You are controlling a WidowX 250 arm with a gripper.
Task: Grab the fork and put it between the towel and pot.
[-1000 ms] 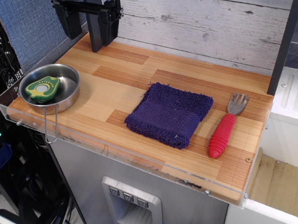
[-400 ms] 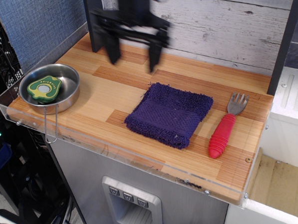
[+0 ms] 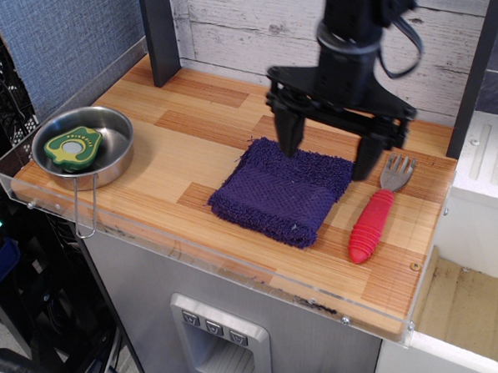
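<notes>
No legible text, label, brand, number or sign appears anywhere in the view. The avocado-shaped toy [image 3: 73, 147] in the pot [image 3: 106, 165] carries a green-and-yellow pattern, with small lettering along its rim. The three small buttons [image 3: 215, 328] on the grey panel below the surface [image 3: 188, 148] show faint marks too small to read. The fork [image 3: 377, 210] and towel [image 3: 283, 190] bear no markings.

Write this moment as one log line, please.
hand: open, above towel | fork: untouched, right of towel | pot: far left
</notes>
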